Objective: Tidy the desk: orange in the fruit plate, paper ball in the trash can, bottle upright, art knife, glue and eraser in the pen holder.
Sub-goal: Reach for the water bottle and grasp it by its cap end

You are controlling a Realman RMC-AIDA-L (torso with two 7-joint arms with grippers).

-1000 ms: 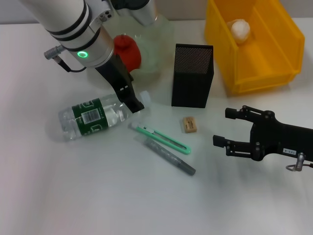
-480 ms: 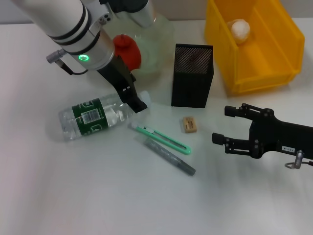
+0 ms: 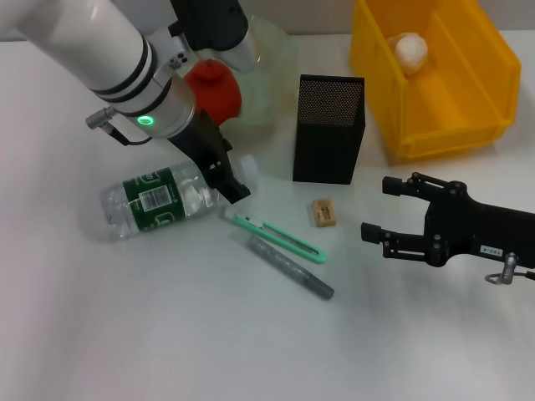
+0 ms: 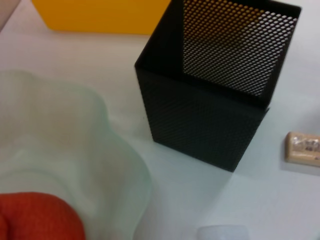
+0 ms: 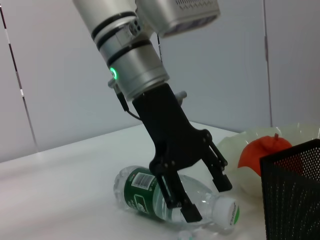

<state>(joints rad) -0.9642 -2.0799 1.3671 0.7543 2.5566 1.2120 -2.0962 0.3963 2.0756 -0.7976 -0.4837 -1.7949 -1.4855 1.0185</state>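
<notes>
The clear bottle [image 3: 159,200] with a green label lies on its side. My left gripper [image 3: 231,182] is open, one finger on each side of the bottle [image 5: 150,197] near the neck; the right wrist view shows this gripper [image 5: 205,196] clearly. The orange [image 3: 216,88] rests in the glass fruit plate [image 3: 272,58]. A paper ball [image 3: 411,50] lies in the yellow trash can [image 3: 468,134]. In front of the black mesh pen holder [image 3: 328,129] lie the eraser [image 3: 324,211], the green art knife [image 3: 276,236] and the grey glue stick [image 3: 291,267]. My right gripper [image 3: 378,210] hovers open to the right of the eraser.
The left wrist view shows the pen holder [image 4: 210,100] from above, the eraser [image 4: 304,148] beside it, the fruit plate's rim [image 4: 100,150], the orange [image 4: 35,217] and the bottle cap [image 4: 222,233]. White table spreads toward the front.
My left gripper has lowered a little toward the bottle neck. The right gripper has crept slightly left. The objects lie where they were.
</notes>
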